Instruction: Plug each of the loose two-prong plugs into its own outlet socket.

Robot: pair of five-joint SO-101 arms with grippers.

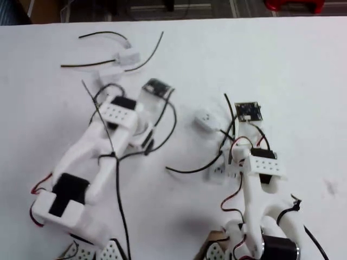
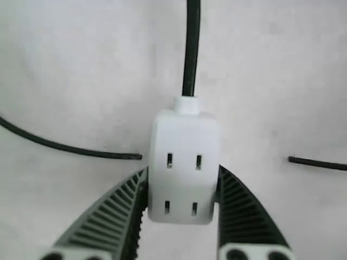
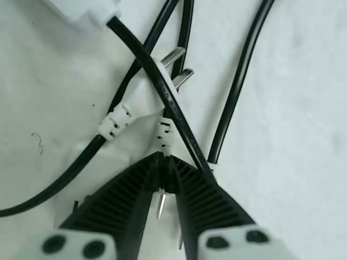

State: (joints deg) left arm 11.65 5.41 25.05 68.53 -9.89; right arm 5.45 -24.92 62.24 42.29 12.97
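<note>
My left gripper (image 2: pixel 181 176) is shut on a white outlet block (image 2: pixel 183 162), one ribbed finger on each side. The block has two pairs of slots and a black cord leading away. My right gripper (image 3: pixel 164 161) has its fingers pressed together at the neck of a white two-prong plug (image 3: pixel 164 135), and a metal prong (image 3: pixel 161 206) shows in the slit between them. A second plug (image 3: pixel 143 97) lies beside it, its two prongs bare. In the high view, further white outlet blocks lie at the back left (image 1: pixel 127 57), in the middle (image 1: pixel 206 119) and by the right arm (image 1: pixel 217 172).
Black cords (image 1: pixel 162 130) loop and cross over the white table (image 1: pixel 303 65) between the two arms. Loose cord ends (image 2: pixel 135 156) lie on either side of the held outlet. The table's far edge (image 1: pixel 173 20) runs along the back. Open space lies at the far right.
</note>
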